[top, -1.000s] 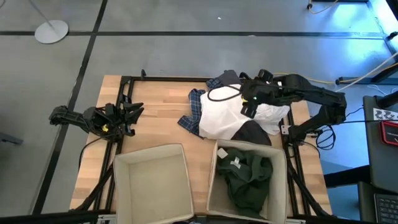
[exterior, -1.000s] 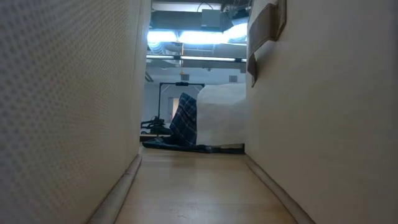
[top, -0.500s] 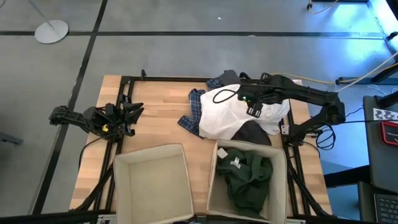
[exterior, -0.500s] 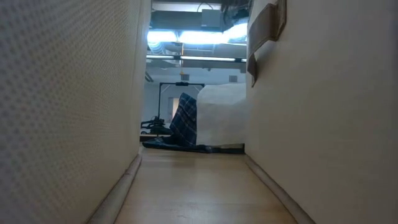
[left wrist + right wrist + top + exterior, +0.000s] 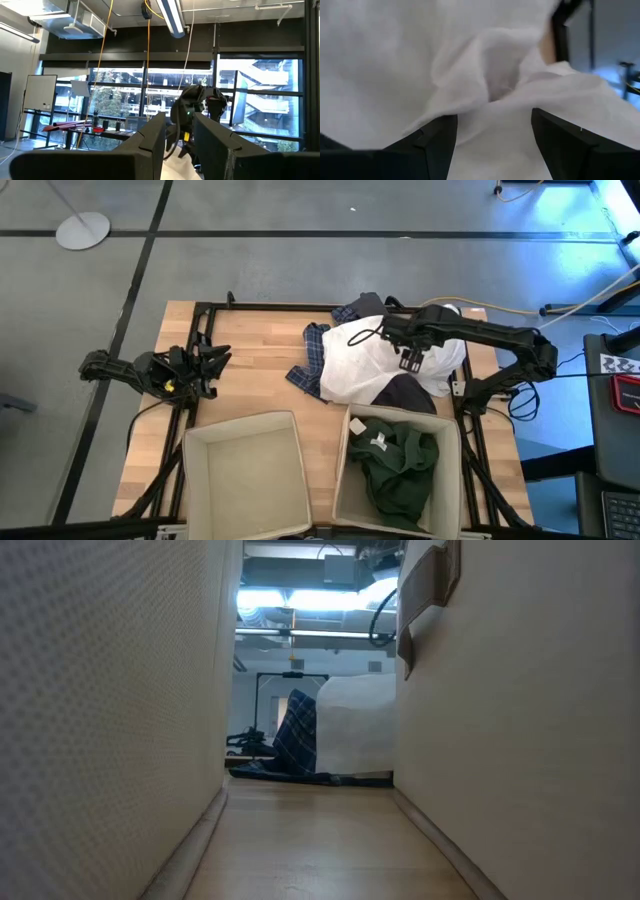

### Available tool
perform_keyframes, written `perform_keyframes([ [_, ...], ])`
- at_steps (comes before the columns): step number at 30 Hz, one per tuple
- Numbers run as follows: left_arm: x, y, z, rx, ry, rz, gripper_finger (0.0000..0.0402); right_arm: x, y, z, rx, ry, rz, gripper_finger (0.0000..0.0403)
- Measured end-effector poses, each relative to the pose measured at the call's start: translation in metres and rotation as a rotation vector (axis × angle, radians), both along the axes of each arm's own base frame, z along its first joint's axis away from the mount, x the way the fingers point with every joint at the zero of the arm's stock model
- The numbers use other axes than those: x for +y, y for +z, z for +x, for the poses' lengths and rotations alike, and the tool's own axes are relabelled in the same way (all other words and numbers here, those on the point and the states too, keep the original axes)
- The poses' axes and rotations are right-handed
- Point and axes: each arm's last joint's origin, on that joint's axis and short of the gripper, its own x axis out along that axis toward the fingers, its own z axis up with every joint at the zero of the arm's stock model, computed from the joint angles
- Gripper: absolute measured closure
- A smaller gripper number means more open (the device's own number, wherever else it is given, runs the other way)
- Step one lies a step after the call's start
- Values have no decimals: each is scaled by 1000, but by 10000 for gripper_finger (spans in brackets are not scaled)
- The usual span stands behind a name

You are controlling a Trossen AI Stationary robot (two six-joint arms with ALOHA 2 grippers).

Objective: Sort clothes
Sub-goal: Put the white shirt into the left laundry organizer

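The large white garment lies heaped at the table's far right. It lies partly over the blue-and-white plaid shirt and beside the dark grey garment. The dark green garment lies in the right beige box. My right gripper points down over the white heap, open, its fingers on either side of a raised fold. My left gripper rests open at the table's left edge, with nothing between its fingers. The low view shows the plaid shirt and the white garment beyond the boxes. My right gripper stands right over the white garment's raised fold from above, fingers apart. I cannot tell whether the fingertips touch the cloth.
The left beige box stands at the near edge beside the right one. A black metal frame runs along the table's left and far sides. Bare wood lies between the left arm and the clothes.
My right gripper has come down onto the white heap and tipped over until it points steeply down. It has also swung a little toward the table's near edge, and its fingers stay apart. The clothes lie as before.
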Motion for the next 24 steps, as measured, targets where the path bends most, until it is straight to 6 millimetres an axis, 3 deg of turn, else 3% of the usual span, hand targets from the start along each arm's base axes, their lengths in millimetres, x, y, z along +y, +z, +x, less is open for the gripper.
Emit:
perform_keyframes([
  [5,0,0,0,0,0,0,313,2,-3,-4,34,21,66,148],
  [10,0,0,0,-2,1,1,313,3,22,-6,22,-14,62,148],
  [14,0,0,0,-2,0,0,313,5,44,-6,-81,-26,77,148],
  [17,0,0,0,0,0,1,313,8,50,-7,-179,-14,140,148],
  [20,0,0,0,4,0,1,313,8,40,-10,-171,-26,122,148],
  [24,0,0,0,4,0,1,313,7,6,-9,-114,-30,118,148],
])
